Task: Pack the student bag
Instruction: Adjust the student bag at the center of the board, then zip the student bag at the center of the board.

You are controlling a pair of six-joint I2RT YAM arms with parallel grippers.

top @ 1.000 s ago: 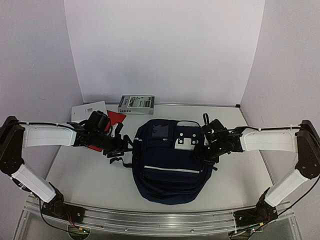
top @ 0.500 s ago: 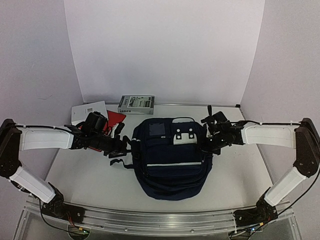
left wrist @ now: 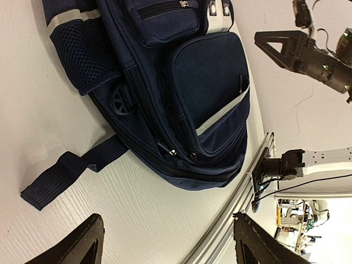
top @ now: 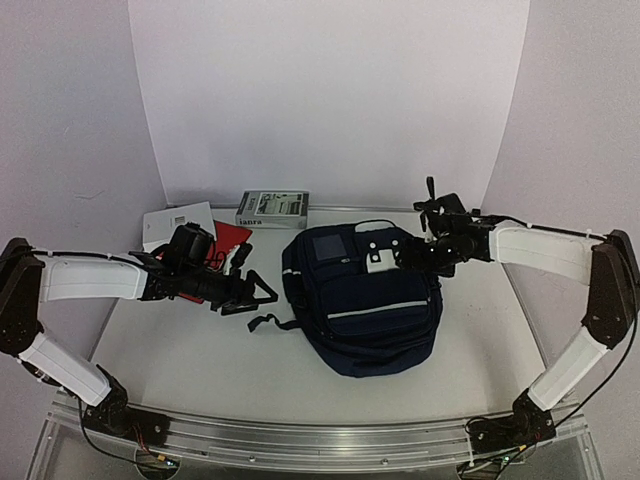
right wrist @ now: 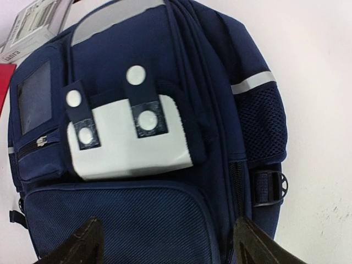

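The navy-blue student bag lies flat in the middle of the table, white stripe toward me and light grey flap at its far end. My left gripper is open and empty, just left of the bag near its black strap. In the left wrist view the bag and strap lie ahead of the open gripper. My right gripper is open and empty, hovering over the bag's far right end. In the right wrist view the grey flap with two buckles lies ahead of the gripper.
A white notebook, a red flat item and a grey box labelled "ianra" lie at the back left. The box also shows in the right wrist view. A metal rail runs along the near table edge.
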